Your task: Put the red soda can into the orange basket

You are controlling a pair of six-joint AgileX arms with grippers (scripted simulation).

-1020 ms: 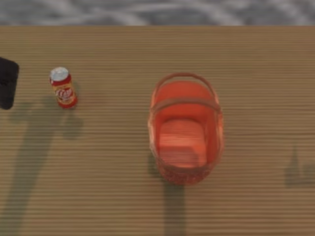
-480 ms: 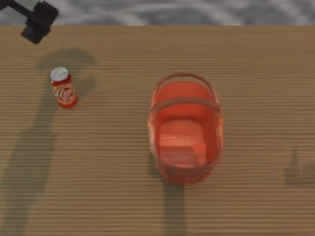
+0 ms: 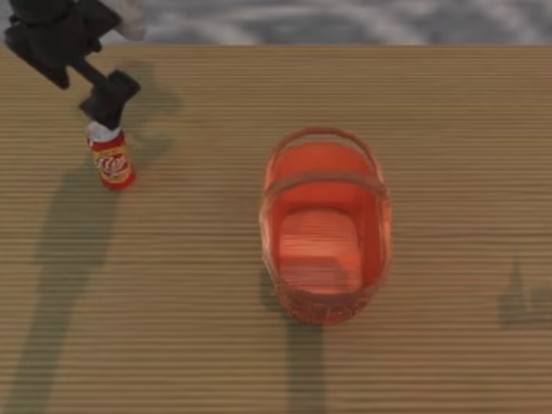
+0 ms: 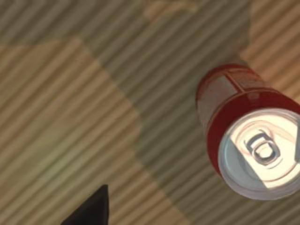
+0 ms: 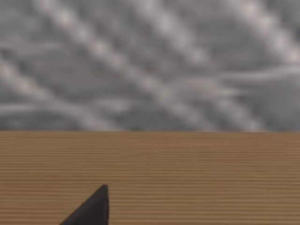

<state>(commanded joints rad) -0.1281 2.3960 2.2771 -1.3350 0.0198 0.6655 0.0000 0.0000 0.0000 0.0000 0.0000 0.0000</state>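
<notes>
The red soda can [image 3: 113, 160] stands upright on the left part of the wooden table, with its silver top and pull tab facing up [image 4: 260, 152]. My left gripper [image 3: 109, 101] hangs just behind and above the can's top, open and holding nothing. Of its fingers, only one dark fingertip [image 4: 93, 210] shows in the left wrist view, well apart from the can. The orange basket [image 3: 377, 231] sits near the table's middle, to the right of the can, its arched handle across it and nothing inside. My right gripper is outside the top view; one fingertip [image 5: 93, 210] shows over bare table.
The table's back edge [image 3: 345, 47] runs close behind the left gripper, with grey patterned floor beyond. The left arm's shadow [image 3: 65, 233] falls across the table in front of the can.
My left arm swung from the table's left edge to the back-left corner, then came forward and down over the can. The can and the basket have stayed put.
</notes>
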